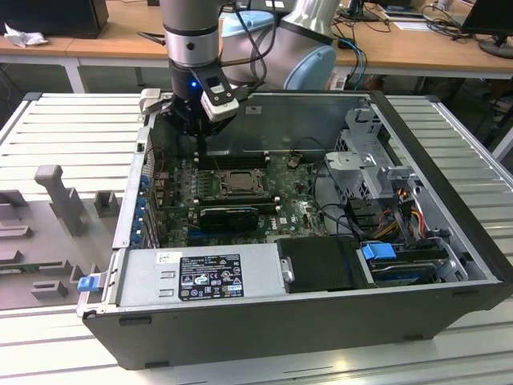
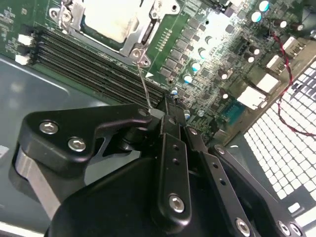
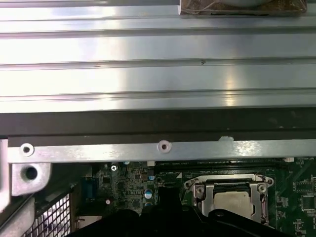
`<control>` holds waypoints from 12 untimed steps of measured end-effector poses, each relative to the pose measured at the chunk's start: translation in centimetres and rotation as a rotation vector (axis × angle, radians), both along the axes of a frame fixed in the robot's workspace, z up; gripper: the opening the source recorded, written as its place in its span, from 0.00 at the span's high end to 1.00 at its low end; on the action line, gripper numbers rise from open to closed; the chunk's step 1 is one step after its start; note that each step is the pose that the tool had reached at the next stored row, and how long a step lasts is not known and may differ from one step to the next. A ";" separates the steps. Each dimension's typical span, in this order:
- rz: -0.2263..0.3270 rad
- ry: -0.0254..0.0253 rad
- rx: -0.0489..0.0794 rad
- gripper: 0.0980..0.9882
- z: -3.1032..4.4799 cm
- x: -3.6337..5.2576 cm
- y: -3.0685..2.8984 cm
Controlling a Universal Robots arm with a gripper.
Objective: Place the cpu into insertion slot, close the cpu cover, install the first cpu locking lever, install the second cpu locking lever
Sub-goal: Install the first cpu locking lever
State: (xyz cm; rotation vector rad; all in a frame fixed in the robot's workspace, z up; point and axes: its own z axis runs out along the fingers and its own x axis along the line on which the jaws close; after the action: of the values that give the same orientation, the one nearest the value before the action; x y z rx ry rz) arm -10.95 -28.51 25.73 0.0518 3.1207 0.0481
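The cpu point(image 2: 111, 19) lies in the insertion slot point(image 1: 212, 183) with its pale metal top showing through the window of the cpu cover point(image 2: 144, 35), which lies flat over it. A thin wire locking lever point(image 2: 144, 84) rises from the socket's corner, and its tip meets my gripper point(image 2: 165, 107). The black fingers are shut together, with nothing seen between them. In the exterior view my gripper point(image 1: 200, 148) hangs inside the open computer case, just behind the socket's corner towards the exterior view's left. In the first wrist view the cpu point(image 3: 236, 201) and the cover point(image 3: 202, 190) show below the case wall.
Long black memory slots point(image 2: 89, 69) run beside the socket. A black card point(image 1: 228, 215) lies in front of it, then the power supply point(image 1: 200, 277). The drive cage point(image 1: 369, 160) and cables fill the exterior view's right. The case's metal wall point(image 3: 158, 128) stands close behind my gripper.
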 end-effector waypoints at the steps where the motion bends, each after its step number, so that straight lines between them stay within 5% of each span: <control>1: 0.000 0.0001 0.000 0.99 0.00 0.10 0.00; 12: 0.000 -0.0001 0.000 0.99 -0.03 1.13 0.00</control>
State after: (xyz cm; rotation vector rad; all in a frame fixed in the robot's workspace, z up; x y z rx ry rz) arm -9.82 -28.51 25.69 0.0517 3.1206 0.0482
